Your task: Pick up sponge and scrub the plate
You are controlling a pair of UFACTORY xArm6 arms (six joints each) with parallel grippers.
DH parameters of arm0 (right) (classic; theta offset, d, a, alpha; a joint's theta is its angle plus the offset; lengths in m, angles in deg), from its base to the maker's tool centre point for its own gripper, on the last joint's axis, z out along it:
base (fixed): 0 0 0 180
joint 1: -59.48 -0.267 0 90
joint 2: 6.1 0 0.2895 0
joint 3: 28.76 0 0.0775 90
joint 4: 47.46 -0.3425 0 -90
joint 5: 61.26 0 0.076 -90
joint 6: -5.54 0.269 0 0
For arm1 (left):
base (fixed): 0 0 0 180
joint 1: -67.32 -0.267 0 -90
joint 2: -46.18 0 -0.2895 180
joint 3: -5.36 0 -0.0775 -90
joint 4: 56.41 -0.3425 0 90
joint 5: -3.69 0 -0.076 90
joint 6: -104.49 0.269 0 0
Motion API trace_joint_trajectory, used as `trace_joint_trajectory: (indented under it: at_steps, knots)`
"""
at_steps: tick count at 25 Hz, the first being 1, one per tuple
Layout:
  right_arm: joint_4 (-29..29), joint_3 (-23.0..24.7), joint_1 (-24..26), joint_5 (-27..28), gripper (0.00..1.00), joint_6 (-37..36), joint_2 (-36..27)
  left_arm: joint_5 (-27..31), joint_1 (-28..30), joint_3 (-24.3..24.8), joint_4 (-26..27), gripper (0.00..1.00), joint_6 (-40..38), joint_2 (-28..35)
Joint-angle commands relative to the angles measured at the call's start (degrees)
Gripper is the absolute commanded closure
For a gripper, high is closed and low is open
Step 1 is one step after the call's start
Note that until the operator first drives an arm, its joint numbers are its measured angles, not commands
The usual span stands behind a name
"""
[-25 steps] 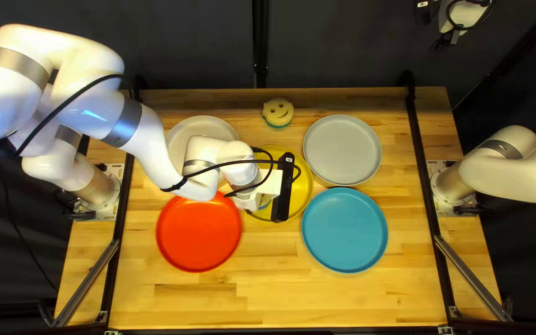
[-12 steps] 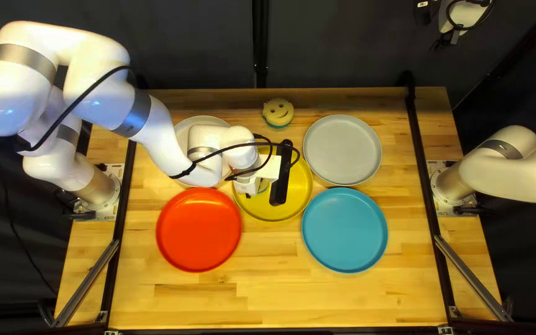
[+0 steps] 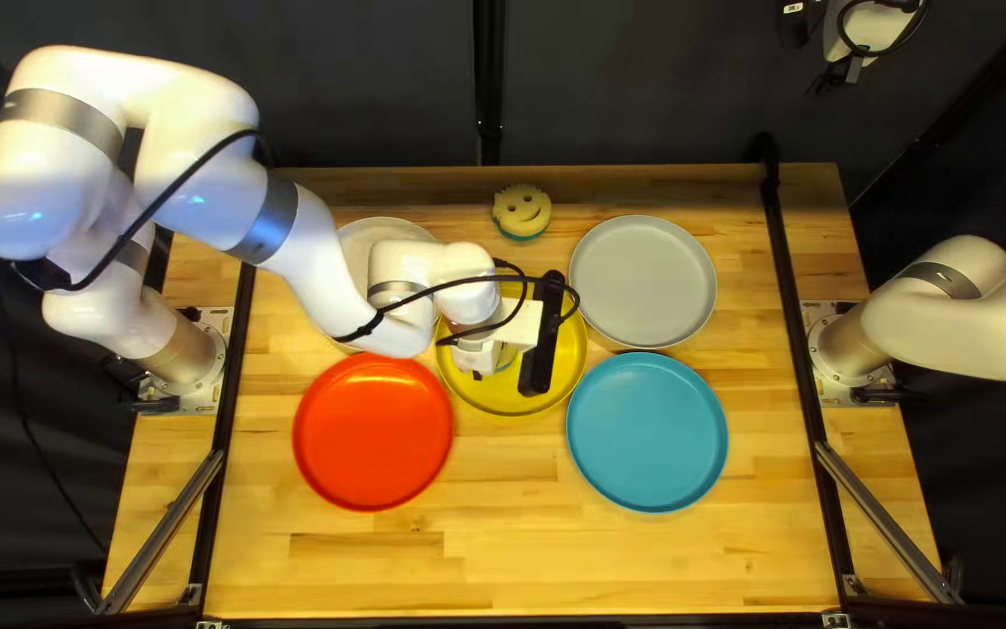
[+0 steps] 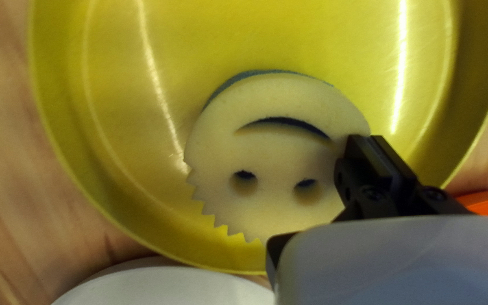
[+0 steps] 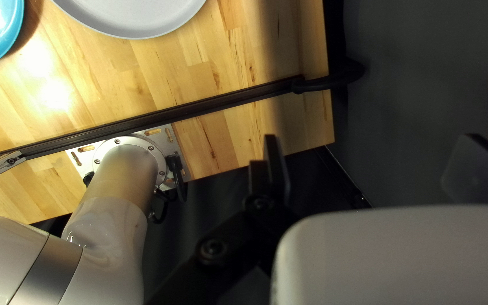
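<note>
The left gripper (image 3: 479, 354) reaches over the yellow plate (image 3: 567, 361), its fingertips hidden in the top left view. A bit of the sponge (image 3: 508, 358) shows beside it. In the left wrist view, the left gripper (image 4: 368, 140) is shut on one edge of the round smiley sponge (image 4: 278, 152). That sponge is over the yellow plate (image 4: 125, 226), face toward the camera; contact beneath it cannot be told. The right gripper (image 3: 868, 33) is raised at the top right of the top left view. In its wrist view the right gripper (image 5: 377, 155) stands open, nothing between its fingers.
A second smiley sponge (image 3: 522, 211) lies near the table's far edge. Around the yellow plate are a red plate (image 3: 373, 431), a blue plate (image 3: 646, 431), a grey plate (image 3: 643, 281) and a whitish plate (image 3: 381, 228) partly under my left arm.
My left gripper and its sponge have gone toward the far edge, then slightly back and to the right, over the yellow plate. The right arm stays still.
</note>
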State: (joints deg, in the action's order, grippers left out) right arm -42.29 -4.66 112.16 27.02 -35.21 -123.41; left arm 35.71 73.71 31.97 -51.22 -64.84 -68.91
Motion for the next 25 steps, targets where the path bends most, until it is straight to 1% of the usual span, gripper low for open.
trace_joint_trajectory:
  at_steps: [1, 6, 13, 19, 22, 25]
  knots:
    - [0.0, 0.0, 0.0, 0.0, 0.0, 0.0, 0.0, 0.5, 1.3, -1.5, -0.4, 1.0, -1.2, -0.7]
    - [0.0, 0.0, 0.0, 0.0, 0.0, 0.0, 0.0, 0.4, 1.6, -2.4, 0.2, 1.0, -0.7, -1.1]
    - [0.0, 0.0, 0.0, 0.0, 0.0, 0.0, 0.0, 1.5, -2.6, -3.3, 1.3, 1.0, 4.6, -2.2]
    - [0.0, 0.0, 0.0, 0.0, 0.0, 0.0, 0.0, 5.4, -6.8, -8.6, 1.4, 1.0, 9.8, -4.9]
    - [0.0, 0.0, 0.0, 0.0, 0.0, 0.0, 0.0, 6.4, -8.3, -9.5, 2.1, 1.0, 12.3, -5.6]
    - [0.0, 0.0, 0.0, 0.0, 0.0, 0.0, 0.0, 7.0, -8.5, -9.8, 2.5, 1.0, 13.0, -5.6]
